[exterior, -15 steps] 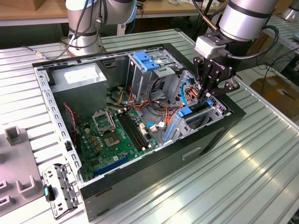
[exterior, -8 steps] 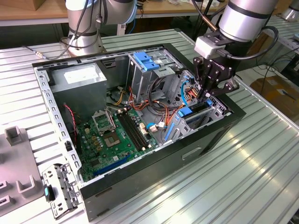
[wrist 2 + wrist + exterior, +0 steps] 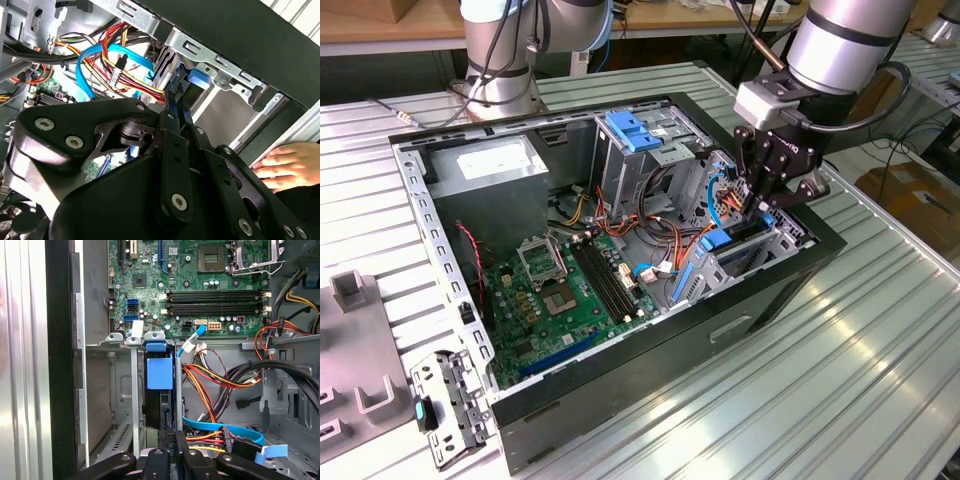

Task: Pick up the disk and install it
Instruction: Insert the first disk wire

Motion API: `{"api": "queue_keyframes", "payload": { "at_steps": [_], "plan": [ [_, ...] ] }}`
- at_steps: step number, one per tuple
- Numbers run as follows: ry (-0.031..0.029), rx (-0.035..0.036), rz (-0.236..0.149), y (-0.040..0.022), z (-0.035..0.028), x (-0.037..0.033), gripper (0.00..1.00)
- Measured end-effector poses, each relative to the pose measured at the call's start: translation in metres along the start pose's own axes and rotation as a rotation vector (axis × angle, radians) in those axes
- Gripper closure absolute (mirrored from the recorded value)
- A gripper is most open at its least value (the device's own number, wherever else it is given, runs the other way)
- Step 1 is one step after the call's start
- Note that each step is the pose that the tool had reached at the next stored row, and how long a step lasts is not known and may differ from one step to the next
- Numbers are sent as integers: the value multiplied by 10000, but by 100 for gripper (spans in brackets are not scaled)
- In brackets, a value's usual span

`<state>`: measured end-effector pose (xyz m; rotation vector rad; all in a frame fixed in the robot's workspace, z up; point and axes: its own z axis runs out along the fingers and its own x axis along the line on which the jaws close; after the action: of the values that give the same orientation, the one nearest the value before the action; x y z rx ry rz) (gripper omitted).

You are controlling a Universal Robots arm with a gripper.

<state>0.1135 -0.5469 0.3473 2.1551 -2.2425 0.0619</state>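
Note:
The disk (image 3: 732,240) stands on edge in the drive cage at the front corner of the open computer case (image 3: 650,345). In the first wrist view the disk (image 3: 159,375) shows its bright blue carrier end and dark body between two metal cage walls. My gripper (image 3: 758,208) reaches down into the case right over it. In both wrist views the fingers lie close together, and my gripper (image 3: 172,440) has its tips at the disk's near end. In the second wrist view my gripper (image 3: 175,100) points at the blue end of the disk (image 3: 197,78). Whether the tips pinch a thin edge is hidden.
Red, yellow and orange power cables (image 3: 210,385) and a light-blue cable (image 3: 220,427) crowd the space beside the cage. The motherboard (image 3: 570,290) lies in the case floor. A paler blue bracket (image 3: 635,130) tops the rear bay. A person's hand (image 3: 282,165) rests on the table's edge beyond the case.

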Motion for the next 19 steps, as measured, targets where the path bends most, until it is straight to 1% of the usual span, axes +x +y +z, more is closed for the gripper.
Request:
{"api": "queue_keyframes", "payload": {
  "at_steps": [4,7,11,19],
  "plan": [
    [2,0,3,-1,10,19,84],
    [1,0,2,-1,15,17,84],
    [1,0,2,0,11,-9,84],
    [2,0,8,0,12,0,84]
  ]
}}
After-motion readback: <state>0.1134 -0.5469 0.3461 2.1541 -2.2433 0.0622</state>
